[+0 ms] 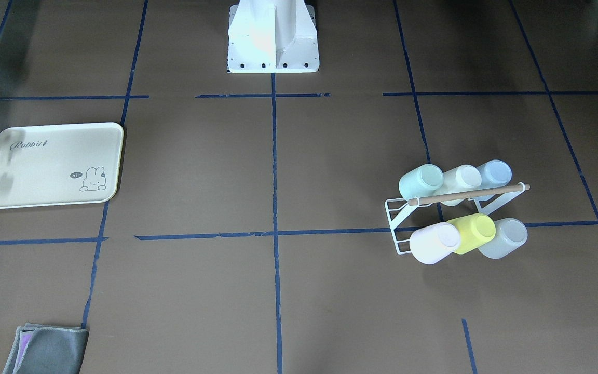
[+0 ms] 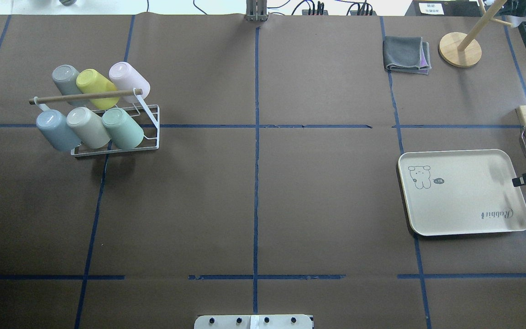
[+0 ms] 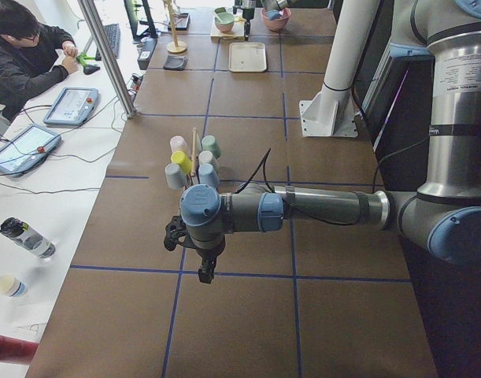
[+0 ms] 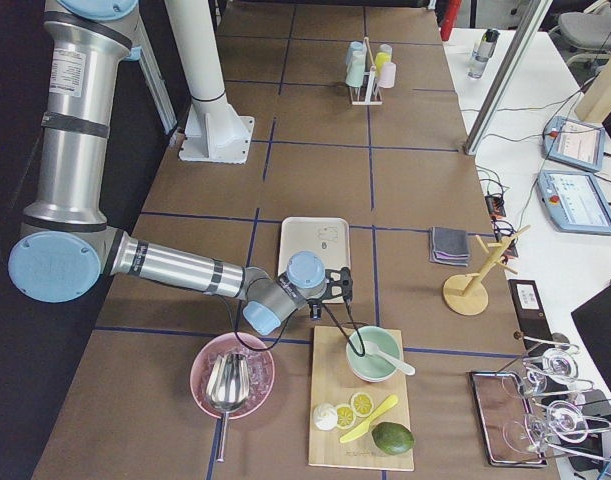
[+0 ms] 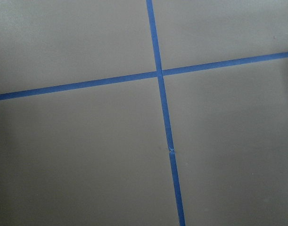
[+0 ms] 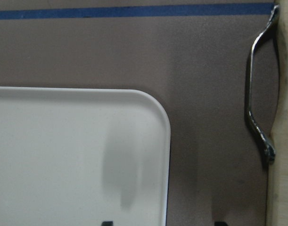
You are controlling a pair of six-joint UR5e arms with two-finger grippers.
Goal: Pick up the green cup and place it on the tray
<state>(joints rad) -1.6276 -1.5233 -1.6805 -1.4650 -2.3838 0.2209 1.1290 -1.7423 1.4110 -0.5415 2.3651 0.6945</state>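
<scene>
You will find the cup (image 2: 123,128) pale mint green, plain and handleless. It is tilted, base uppermost, on the wire rack (image 2: 158,132), at the right end of the near row. In the overhead view it sits at 10 o'clock from table centre. Your tray (image 2: 464,201), cream with rounded corners and a bunny drawing, lies flat at 3 o'clock, well apart from the cup.

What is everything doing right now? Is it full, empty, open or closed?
cup rack: upright on the table, loaded with pastel cups.
green cup: tilted on the cup rack, bottom up, not held.
tray: lying flat, nothing on it.
right end effector: open, empty, over the tray's corner.
left end effector: over the table; wide open.
</scene>
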